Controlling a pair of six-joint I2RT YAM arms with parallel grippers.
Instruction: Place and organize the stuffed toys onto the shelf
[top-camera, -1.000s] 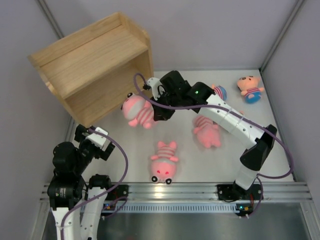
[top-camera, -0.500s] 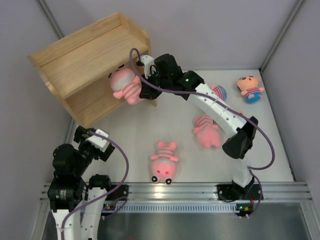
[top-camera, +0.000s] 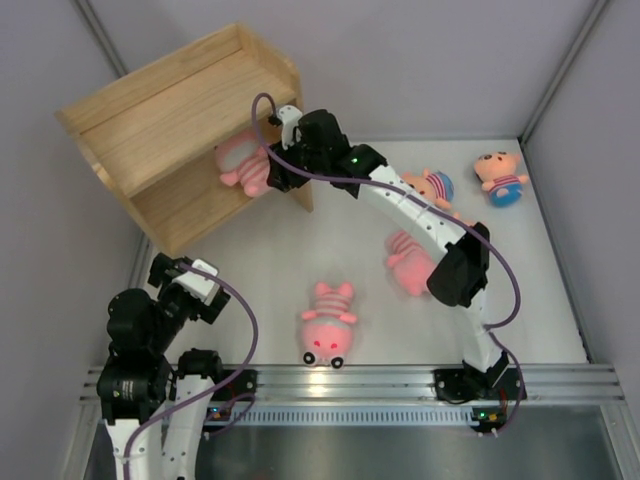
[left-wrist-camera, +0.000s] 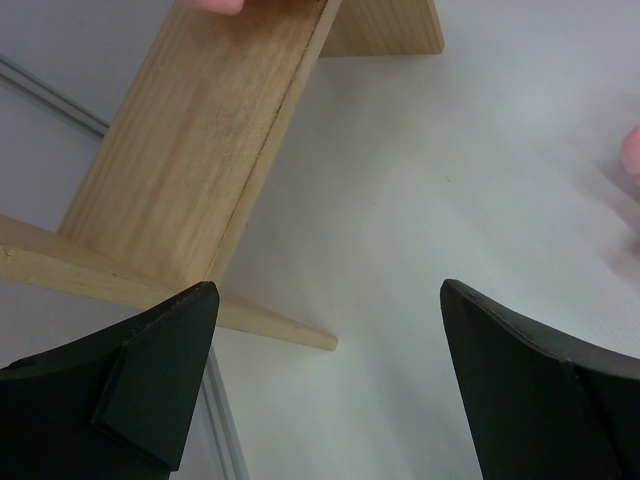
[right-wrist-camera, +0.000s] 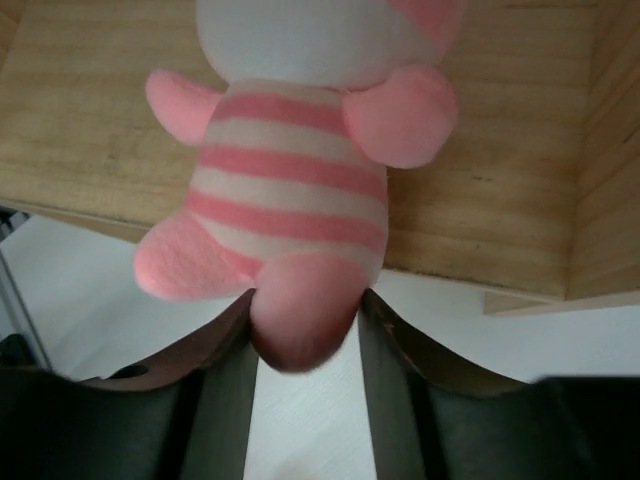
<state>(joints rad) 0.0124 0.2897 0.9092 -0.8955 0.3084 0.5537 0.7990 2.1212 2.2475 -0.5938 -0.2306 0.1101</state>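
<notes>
The light wooden shelf (top-camera: 170, 110) stands at the back left. My right gripper (top-camera: 274, 170) is opening around a leg of a pink striped animal (top-camera: 240, 163) at the mouth of the lower tier. In the right wrist view the gripper (right-wrist-camera: 305, 312) loosens around that leg, over the shelf board (right-wrist-camera: 80, 130). Two more pink striped animals (top-camera: 328, 325) (top-camera: 410, 262) lie on the table. Two dolls (top-camera: 500, 178) (top-camera: 430, 186) lie at the back right; the third is hidden. My left gripper (top-camera: 196, 288) is open and empty, also in its wrist view (left-wrist-camera: 330, 370).
The right arm stretches across the table from its base (top-camera: 480, 380) to the shelf, over the toys at the right. Grey walls close in the table on the left, back and right. The shelf's lower edge (left-wrist-camera: 200, 160) shows in the left wrist view.
My right arm has carried the pink striped animal left and back, from above the table into the mouth of the shelf's lower tier. The left arm has not moved.
</notes>
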